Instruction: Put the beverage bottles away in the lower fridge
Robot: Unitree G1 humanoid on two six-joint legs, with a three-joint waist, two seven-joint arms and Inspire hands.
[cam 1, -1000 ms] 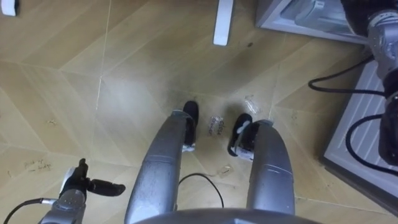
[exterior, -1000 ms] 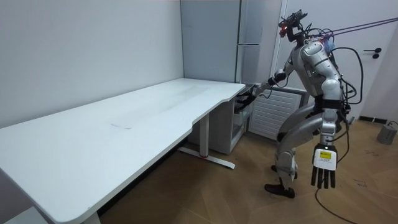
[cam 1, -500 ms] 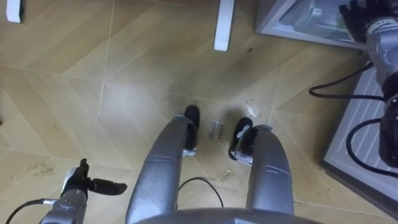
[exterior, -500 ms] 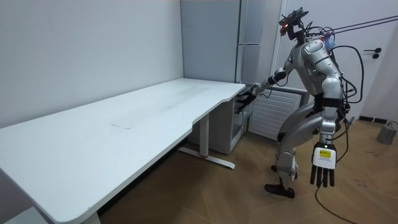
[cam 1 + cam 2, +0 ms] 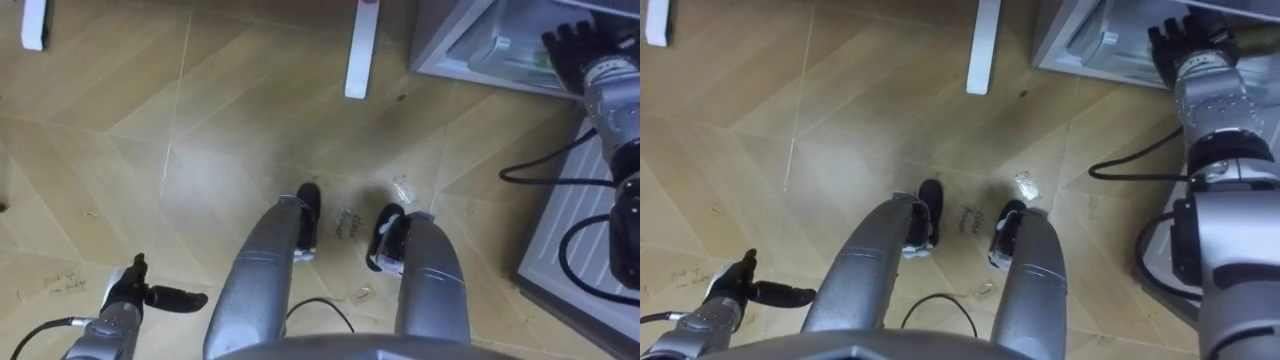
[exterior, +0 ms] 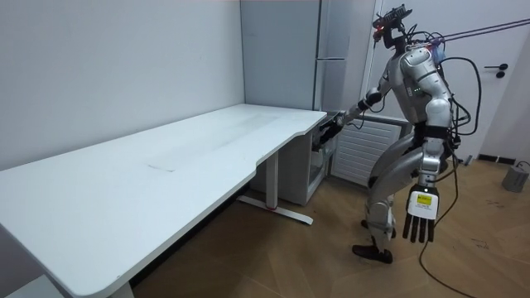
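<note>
I stand bent-kneed in front of the lower fridge (image 6: pixel 321 157), whose door (image 5: pixel 590 215), a white ribbed panel, hangs open on my right. My right hand (image 5: pixel 1185 42) reaches into the fridge opening (image 5: pixel 470 50), and its fingers are half hidden at the edge. A yellow-green item (image 5: pixel 1250 40) sits right beside the hand; whether the hand grips it is unclear. A pale translucent shape (image 5: pixel 1092 45) lies inside the compartment. My left hand (image 6: pixel 420 217) hangs at my side with straight fingers and holds nothing; its thumb and a finger also show low in the left eye view (image 5: pixel 150 296).
A long white desk (image 6: pixel 166 165) stands to my left, its leg (image 5: pixel 358 45) on the wooden floor close to the fridge. A tall grey upper fridge (image 6: pixel 331 41) rises above the lower one. Open floor lies behind and left of me.
My body has straightened a little and the head camera has shifted, bringing more of the right hand and fridge into view. The left hand has swung slightly forward.
</note>
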